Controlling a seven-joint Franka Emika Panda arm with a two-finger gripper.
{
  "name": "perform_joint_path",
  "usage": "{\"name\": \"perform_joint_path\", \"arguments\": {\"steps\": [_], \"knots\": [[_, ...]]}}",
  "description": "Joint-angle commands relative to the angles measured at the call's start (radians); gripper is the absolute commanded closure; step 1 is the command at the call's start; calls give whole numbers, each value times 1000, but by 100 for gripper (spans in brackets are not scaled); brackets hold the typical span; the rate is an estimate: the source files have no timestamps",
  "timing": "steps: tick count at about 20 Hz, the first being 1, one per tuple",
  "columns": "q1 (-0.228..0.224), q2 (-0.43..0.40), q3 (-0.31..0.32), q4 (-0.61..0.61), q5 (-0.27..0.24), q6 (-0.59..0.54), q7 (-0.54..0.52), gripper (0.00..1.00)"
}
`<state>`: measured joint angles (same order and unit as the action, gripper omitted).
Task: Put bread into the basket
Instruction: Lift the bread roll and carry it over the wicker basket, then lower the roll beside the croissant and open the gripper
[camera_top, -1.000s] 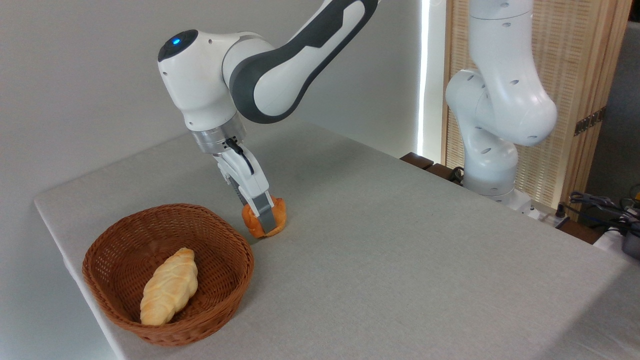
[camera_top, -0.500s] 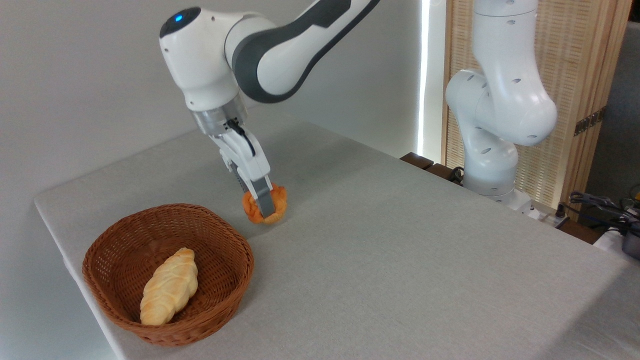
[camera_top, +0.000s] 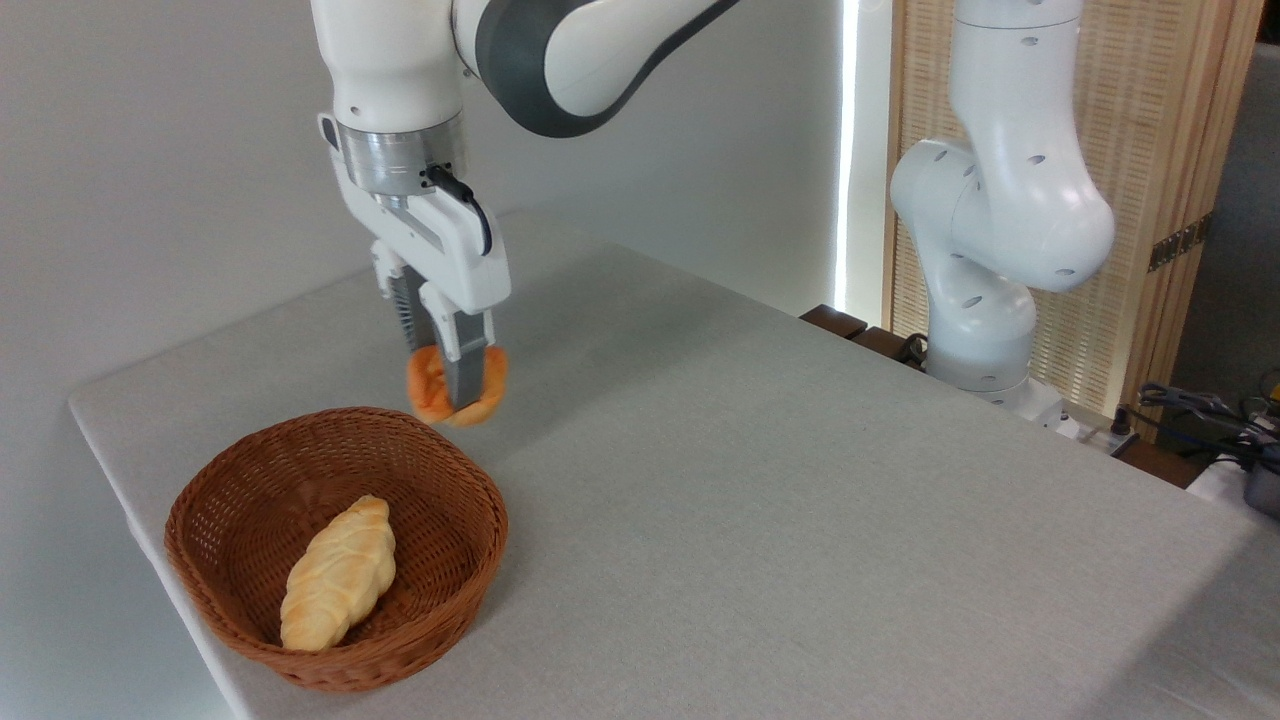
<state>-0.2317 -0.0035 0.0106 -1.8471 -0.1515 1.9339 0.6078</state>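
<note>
The bread (camera_top: 485, 390), a small orange-brown bun, hangs in the air with my gripper (camera_top: 447, 385) shut on it, fingers pointing down. It is lifted off the table and sits just above the far right rim of the basket (camera_top: 470, 545), a round reddish-brown wicker one near the table's front left corner. A pale-yellow braided loaf (camera_top: 338, 586) lies inside the basket. The front finger covers the middle of the bun.
The grey cloth-covered table (camera_top: 800, 520) runs to the right and back. My arm's white base (camera_top: 985, 300) stands past the far right edge, with cables and a wooden screen behind it. The table's left edge is close to the basket.
My gripper has lifted the bun off the table and carried it up and to the left, from beside the basket to over its far rim. The wrist has turned upright.
</note>
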Motion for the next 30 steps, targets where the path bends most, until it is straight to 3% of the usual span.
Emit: {"name": "perform_joint_path", "arguments": {"steps": [1, 4, 9, 19, 24, 30], "knots": [[-5, 60, 19, 40, -14, 123, 3, 22], [-5, 103, 35, 43, -10, 218, -5, 0], [-5, 151, 35, 42, -7, 338, -3, 0], [-5, 148, 35, 43, -8, 333, -10, 0], [-6, 108, 35, 48, 4, 186, -36, 0], [-5, 83, 38, 189, 41, -114, -37, 0]]}}
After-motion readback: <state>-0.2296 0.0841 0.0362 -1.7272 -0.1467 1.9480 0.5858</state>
